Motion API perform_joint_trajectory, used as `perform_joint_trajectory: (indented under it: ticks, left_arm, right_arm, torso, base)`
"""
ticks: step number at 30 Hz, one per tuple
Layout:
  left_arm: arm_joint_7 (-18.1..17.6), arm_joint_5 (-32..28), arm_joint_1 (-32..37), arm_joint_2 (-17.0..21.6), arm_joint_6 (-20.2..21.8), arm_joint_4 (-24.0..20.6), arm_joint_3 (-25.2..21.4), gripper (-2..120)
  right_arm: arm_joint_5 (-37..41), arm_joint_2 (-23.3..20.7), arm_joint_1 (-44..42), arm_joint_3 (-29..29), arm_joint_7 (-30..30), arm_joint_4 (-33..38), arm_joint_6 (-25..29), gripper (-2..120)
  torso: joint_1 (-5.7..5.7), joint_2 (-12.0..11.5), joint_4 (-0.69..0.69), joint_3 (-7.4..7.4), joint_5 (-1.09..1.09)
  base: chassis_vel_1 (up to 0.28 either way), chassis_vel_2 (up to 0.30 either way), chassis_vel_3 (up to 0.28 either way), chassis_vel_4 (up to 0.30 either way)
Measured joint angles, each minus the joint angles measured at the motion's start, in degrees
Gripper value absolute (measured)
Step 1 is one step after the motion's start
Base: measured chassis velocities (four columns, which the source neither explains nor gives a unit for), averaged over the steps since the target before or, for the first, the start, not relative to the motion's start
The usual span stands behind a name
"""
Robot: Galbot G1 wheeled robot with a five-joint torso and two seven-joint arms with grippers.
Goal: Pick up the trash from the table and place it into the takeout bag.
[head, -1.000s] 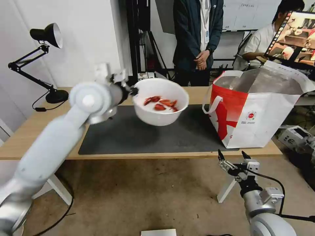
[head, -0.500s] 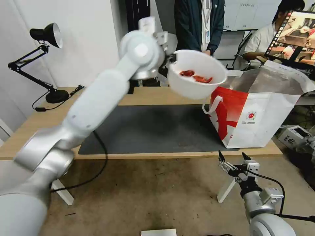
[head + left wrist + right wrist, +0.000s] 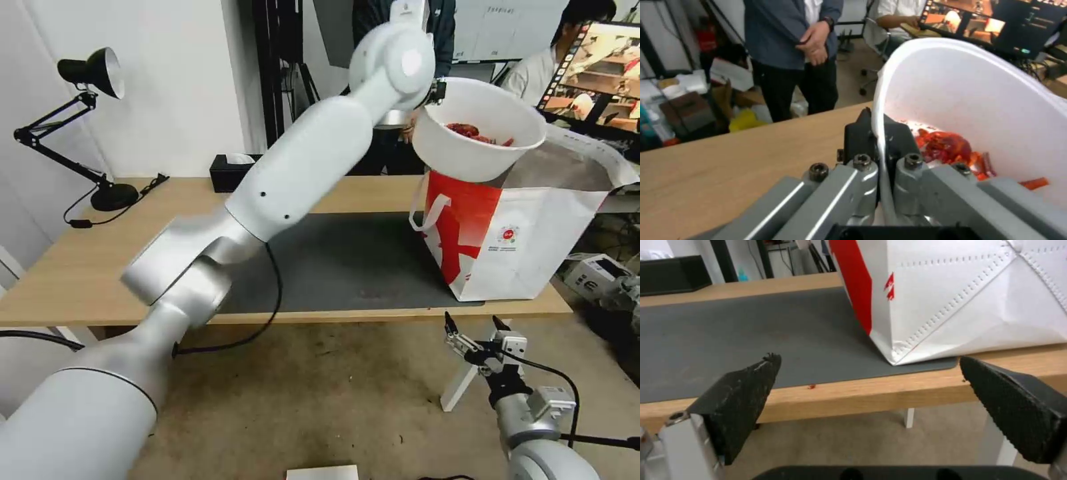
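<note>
On the far left of the head view a black desk lamp (image 3: 93, 73) stands on the table (image 3: 80, 260), clear of the work. A black tissue box (image 3: 233, 172) sits at the table's back edge, behind the dark grey mat (image 3: 360, 267).

The left arm reaches up and across the table. The left gripper (image 3: 880, 133) is clamped on the rim of the white bowl (image 3: 477, 137), one finger inside the wall and one outside, as the left wrist view shows. The bowl hangs above the near left edge of the takeout bag's (image 3: 527, 227) open mouth, tilted slightly, with red peel scraps (image 3: 951, 150) lying loose in its bottom.

Assessment of handling: the bowl appears thin-walled, light and moderately stiff. A pinch at the rim is the only practical hold, and it leaves the bowl cantilevered from one point, so it is likely to swing or twist in the grip. The smooth wall may slip if the pinch slackens. The scraps are loose and would spill with further tilt. The bag looks soft-sided with a foil lining; its wall would likely give if the bowl pressed on it, so the bowl should be lowered inside the mouth, not onto the edge.

The right gripper (image 3: 477, 327) is parked low in front of the table's near edge, below the bag, its fingers spread wide and holding nothing.
</note>
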Motion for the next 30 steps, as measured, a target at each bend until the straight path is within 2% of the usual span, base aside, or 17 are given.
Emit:
perform_joint_trajectory:
  ticks: [1, 3, 4, 6, 7, 9, 14, 20, 30]
  left_arm:
    - [0.0, 0.0, 0.0, 0.0, 0.0, 0.0, 0.0, 0]
    - [5.79, 3.03, 0.76, 0.11, 0.0, 0.09, 0.12, 0]
    - [5.79, 3.03, 0.76, 0.11, 0.0, 0.09, 0.12, 0]
    - [9.85, 5.71, 0.98, 0.18, -0.64, 0.08, 0.81, 0]
    - [9.85, 5.71, 0.98, 0.18, -0.64, 0.08, 0.81, 0]
    - [12.17, 7.63, 0.85, 0.24, -1.33, -0.07, 1.59, 0]
    - [13.72, 8.86, -0.81, 0.24, -1.52, -0.07, 1.88, 0]
    - [15.95, 9.58, -4.9, 0.31, -1.74, 2.91, 2.0, 0]
    - [16.95, 8.38, -5.38, 0.31, -2.69, 3.4, 2.85, 0]
  right_arm:
    - [0.0, 0.0, 0.0, 0.0, 0.0, 0.0, 0.0, 100]
    - [0.0, -0.01, 0.36, -0.25, 0.27, -0.16, 0.0, 100]
    - [0.0, -0.01, 0.36, -0.25, 0.27, -0.16, 0.0, 100]
    - [0.0, -0.13, 0.87, -0.59, 0.76, -0.18, -0.13, 100]
    - [0.0, -0.13, 0.87, -0.59, 0.76, -0.18, -0.13, 100]
    - [0.0, -0.16, 1.14, -0.86, 1.25, -0.19, -0.33, 100]
    - [-0.06, -0.16, 1.3, -1.48, 1.77, -0.17, -0.98, 100]
    - [-1.2, -0.09, 2.47, -4.17, 3.85, 0.06, -1.96, 100]
    - [-1.79, 0.07, 2.68, -5.28, 6.19, 0.45, -2.8, 100]
  torso:
    - [0.0, 0.0, 0.0, 0.0, 0.0]
    - [0.0, 0.0, -0.03, 0.0, 0.0]
    - [0.0, 0.0, -0.03, 0.0, 0.0]
    - [0.0, 0.0, -0.02, 0.0, 0.0]
    - [0.0, 0.0, -0.02, 0.0, 0.0]
    - [0.0, 0.0, -0.02, 0.0, 0.0]
    - [0.0, 0.0, -0.04, 0.0, 0.0]
    - [0.0, 0.0, -0.02, 0.0, 0.0]
    - [0.0, 0.0, -0.02, 0.0, 0.0]
  base:
    - [0.0, 0.0, 0.0, 0.0]
    - [0.0, 0.0, 0.0, 0.0]
    - [0.0, 0.0, 0.0, 0.0]
    - [0.0, 0.0, 0.0, 0.0]
    - [0.0, 0.0, 0.0, 0.0]
    - [0.0, 0.0, 0.0, 0.0]
    - [0.0, 0.0, 0.0, 0.0]
    - [0.0, 0.0, 0.0, 0.0]
    - [0.0, 0.0, 0.0, 0.0]
